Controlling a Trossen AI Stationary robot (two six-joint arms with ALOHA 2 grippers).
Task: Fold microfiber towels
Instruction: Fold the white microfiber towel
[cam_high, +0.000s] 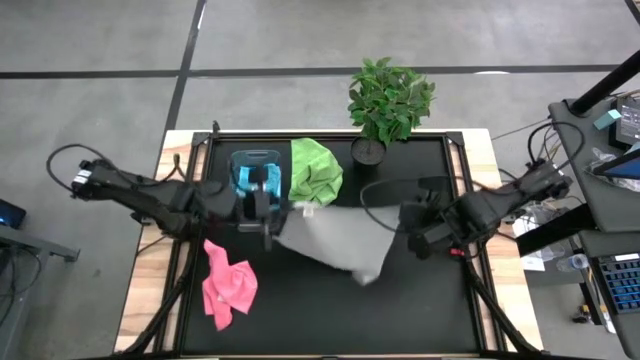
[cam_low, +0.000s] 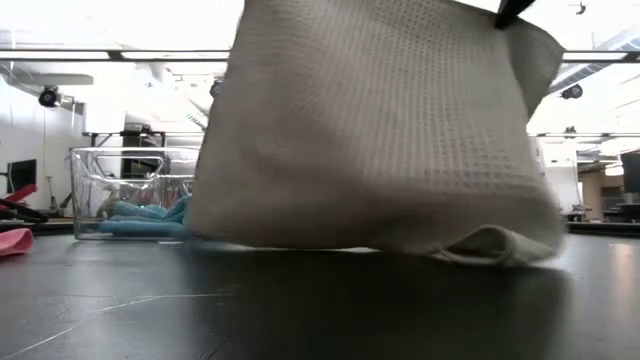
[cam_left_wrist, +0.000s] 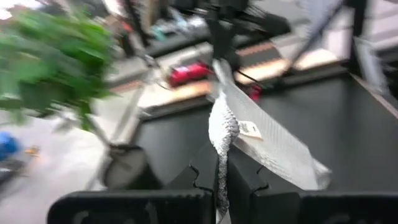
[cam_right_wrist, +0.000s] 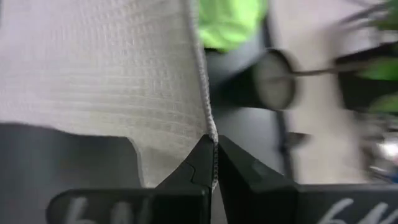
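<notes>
Pale grey towel (cam_high: 335, 243) held up over the middle of the desk (cam_high: 420, 300), stretched between both arms, lower edge dragging on the dark surface. Left gripper (cam_left_wrist: 221, 186) pressed together on one corner near the clear bin (cam_high: 256, 172); right gripper (cam_right_wrist: 214, 168) pinched on the opposite edge, toward the right side of the desk. Soft, light, limp cloth with a waffle weave: sags under its own weight, will not hold a crease unaided, best held at corners or hems and laid flat before folding. Lime green towel (cam_high: 315, 172) bunched just beside the bin, touching or nearly touching the grey one. Pink towel (cam_high: 228, 283) crumpled near the front left. Blue cloth (cam_low: 140, 218) apparently inside the bin, hard to make out. Potted plant (cam_high: 388, 100) at the back edge, close enough to snag a wide swing.
</notes>
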